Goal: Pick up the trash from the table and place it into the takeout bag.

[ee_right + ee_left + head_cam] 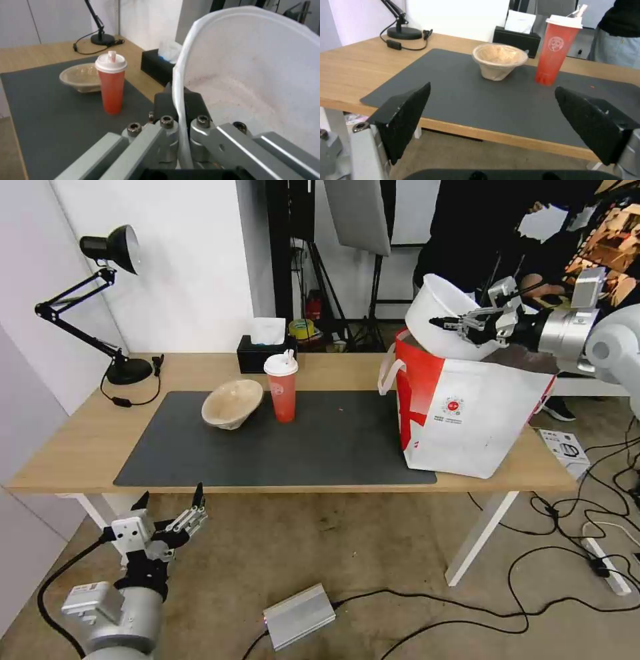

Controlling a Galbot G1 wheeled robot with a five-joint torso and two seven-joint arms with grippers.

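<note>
My right gripper (441, 323) is shut on the rim of the white round plastic bowl (437, 313), holding it tilted over the open top of the takeout bag (473, 413) at the table's right end. The right wrist view shows the fingers (193, 102) pinching the bowl's wall (253, 62), which has faint red stains inside. The red drink cup (283, 390) and the beige pulp bowl (232, 403) stand side by side on the dark mat (300, 453). My left gripper (171, 499) hangs open in front of the table's (80, 440) front edge, facing the pulp bowl (498, 60) and cup (555, 50).
A black tissue box (257, 357) sits behind the cup and a black desk lamp (107, 247) at the back left corner. A person in black stands behind the bag. Cables, a power strip and a silver box (299, 617) lie on the floor.
</note>
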